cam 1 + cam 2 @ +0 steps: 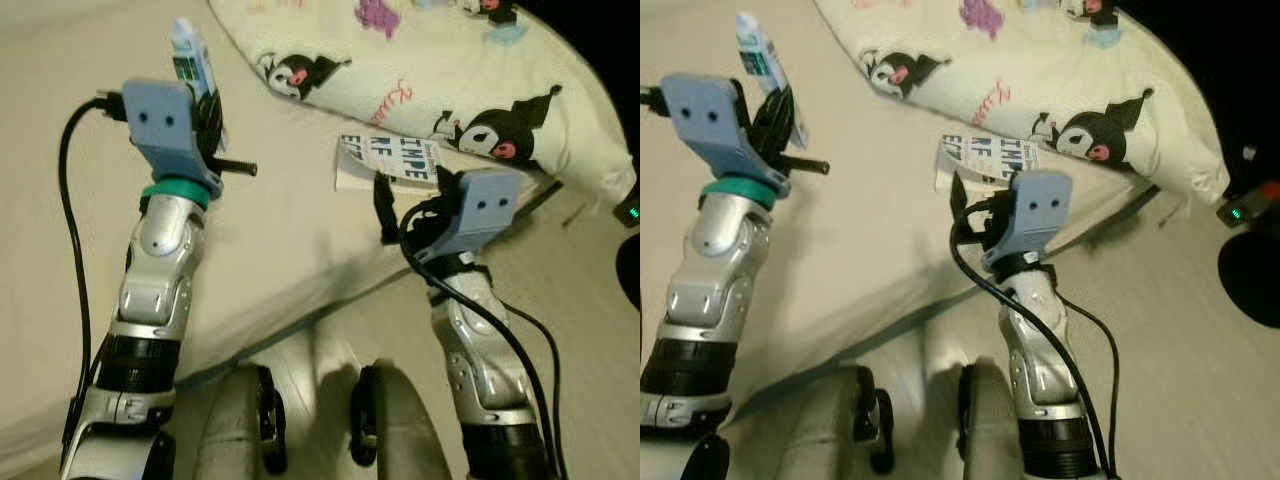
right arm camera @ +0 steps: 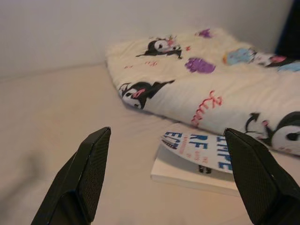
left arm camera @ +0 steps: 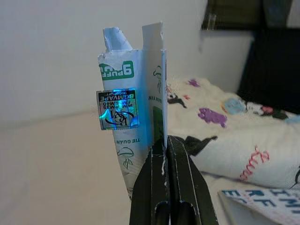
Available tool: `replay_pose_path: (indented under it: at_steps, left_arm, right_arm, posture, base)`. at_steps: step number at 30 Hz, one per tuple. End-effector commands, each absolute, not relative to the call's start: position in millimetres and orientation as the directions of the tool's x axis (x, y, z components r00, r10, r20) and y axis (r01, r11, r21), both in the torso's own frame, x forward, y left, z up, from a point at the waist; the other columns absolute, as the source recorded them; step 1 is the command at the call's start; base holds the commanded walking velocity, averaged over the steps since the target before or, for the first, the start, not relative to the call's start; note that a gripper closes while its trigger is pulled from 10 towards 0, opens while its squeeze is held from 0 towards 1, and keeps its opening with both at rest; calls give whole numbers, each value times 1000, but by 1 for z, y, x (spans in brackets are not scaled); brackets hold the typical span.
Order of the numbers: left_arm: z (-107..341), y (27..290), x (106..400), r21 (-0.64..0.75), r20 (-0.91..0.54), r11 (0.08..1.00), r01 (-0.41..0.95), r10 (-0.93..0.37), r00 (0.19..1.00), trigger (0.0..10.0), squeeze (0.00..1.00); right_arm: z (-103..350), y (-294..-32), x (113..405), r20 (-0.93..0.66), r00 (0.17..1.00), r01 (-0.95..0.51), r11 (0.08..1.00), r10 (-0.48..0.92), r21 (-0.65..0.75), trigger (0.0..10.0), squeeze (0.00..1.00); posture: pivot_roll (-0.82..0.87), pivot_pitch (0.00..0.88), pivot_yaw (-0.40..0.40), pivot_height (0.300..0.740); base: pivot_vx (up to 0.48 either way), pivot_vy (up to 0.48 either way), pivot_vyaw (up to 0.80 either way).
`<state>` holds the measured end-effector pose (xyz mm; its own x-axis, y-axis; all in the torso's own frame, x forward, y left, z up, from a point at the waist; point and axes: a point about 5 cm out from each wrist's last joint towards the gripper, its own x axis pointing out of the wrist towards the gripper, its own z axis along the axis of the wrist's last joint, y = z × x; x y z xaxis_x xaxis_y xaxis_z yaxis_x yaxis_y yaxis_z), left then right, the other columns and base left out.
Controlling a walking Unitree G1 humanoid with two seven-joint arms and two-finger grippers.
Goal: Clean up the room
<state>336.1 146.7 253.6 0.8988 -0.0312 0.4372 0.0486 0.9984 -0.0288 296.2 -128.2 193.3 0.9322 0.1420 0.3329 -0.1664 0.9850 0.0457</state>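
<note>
Right claw [image 2: 166, 173] spread, book [image 1: 388, 163] dead ahead at centre frame on the bed [image 1: 290, 250], long axis crosswise. Left claw [image 3: 168, 154] pinching a small carton [image 3: 136, 122], upper left.

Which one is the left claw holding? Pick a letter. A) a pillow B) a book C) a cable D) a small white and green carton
D: the left claw is shut on the small white and green carton, raised over the bed; the book lies on the bed before the open right claw.
</note>
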Motion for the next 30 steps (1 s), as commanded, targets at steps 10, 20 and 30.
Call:
replay_pose_path:
  at_steps: [10,20,30]
  left_arm:
    - [262,144,332,-71,406,993,97,-60,912,10000,0]
    - [258,137,330,-54,376,989,136,-106,920,10000,0]
    - [254,137,330,-47,337,985,164,-139,931,10000,0]
  right_arm:
    - [189,-150,299,333,940,-91,996,80,18,10000,0]
    - [187,-151,297,335,940,-78,997,67,20,10000,0]
    - [182,-145,296,335,939,-91,996,78,24,10000,0]
  posture:
    - [-134,29,21,684]
    - [-138,30,36,724]
    - [-133,31,43,734]
  base:
    - [0,0,0]
    - [0,0,0]
    - [0,0,0]
